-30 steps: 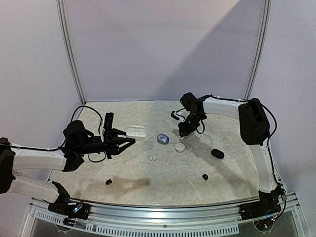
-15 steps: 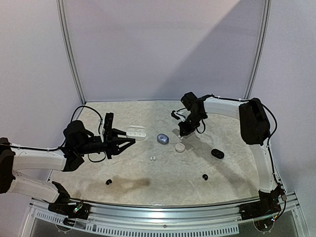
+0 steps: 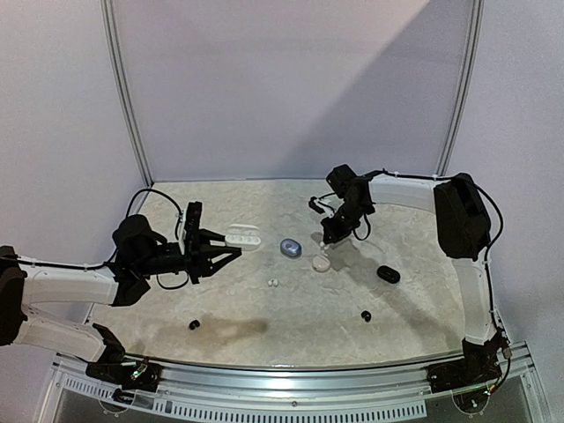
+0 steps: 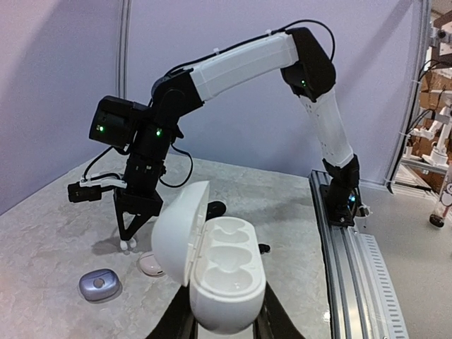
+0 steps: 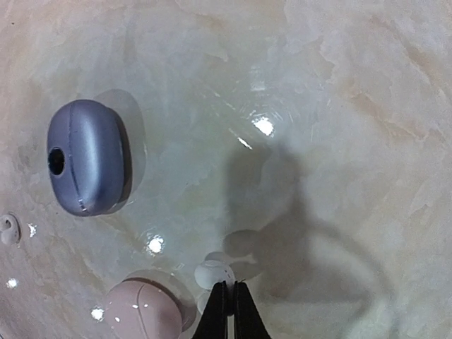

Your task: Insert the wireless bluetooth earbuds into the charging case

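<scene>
Case [image 4: 220,279], lid open, clenched in left gripper [image 4: 224,326] left of table's [image 3: 423,300] middle, wells [image 4: 229,256] clearest from left wrist, right gripper [image 5: 227,311] pinching white bud [image 5: 214,274] mid-table, beside pink case [image 5: 141,312]

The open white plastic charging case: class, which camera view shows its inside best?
The left wrist view: the white plastic charging case fills the foreground, lid up, hollows empty. In the top view the case is a small oblong at the left gripper. The right wrist view misses it.
</scene>
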`<action>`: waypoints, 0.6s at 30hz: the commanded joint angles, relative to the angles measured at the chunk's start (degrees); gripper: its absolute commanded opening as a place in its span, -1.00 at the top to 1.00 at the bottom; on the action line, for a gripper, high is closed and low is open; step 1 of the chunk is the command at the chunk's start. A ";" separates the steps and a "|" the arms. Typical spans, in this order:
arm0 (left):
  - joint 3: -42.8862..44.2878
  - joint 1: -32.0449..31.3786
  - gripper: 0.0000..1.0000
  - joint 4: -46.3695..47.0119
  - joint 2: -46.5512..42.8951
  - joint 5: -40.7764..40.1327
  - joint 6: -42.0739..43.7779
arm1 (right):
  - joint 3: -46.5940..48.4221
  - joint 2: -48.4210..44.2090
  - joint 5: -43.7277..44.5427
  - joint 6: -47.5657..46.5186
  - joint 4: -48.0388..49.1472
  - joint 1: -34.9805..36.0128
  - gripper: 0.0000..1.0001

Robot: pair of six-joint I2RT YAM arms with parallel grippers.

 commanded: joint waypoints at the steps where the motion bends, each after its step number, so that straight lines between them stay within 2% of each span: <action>1: -0.22 0.28 1.00 2.50 -0.07 2.83 1.83 | -1.38 -8.86 2.63 -0.75 3.03 1.94 1.00; 8: 0.93 0.16 1.00 3.20 0.37 9.47 6.95 | -5.13 -21.24 7.28 -6.76 7.62 10.16 1.00; 12: 1.38 -0.53 1.00 3.23 0.59 10.75 7.97 | -9.52 -30.81 8.40 -10.29 13.36 16.04 1.00; 18: 1.51 -1.81 1.00 3.65 0.77 10.91 8.32 | -13.77 -38.92 8.98 -14.81 20.14 25.29 1.00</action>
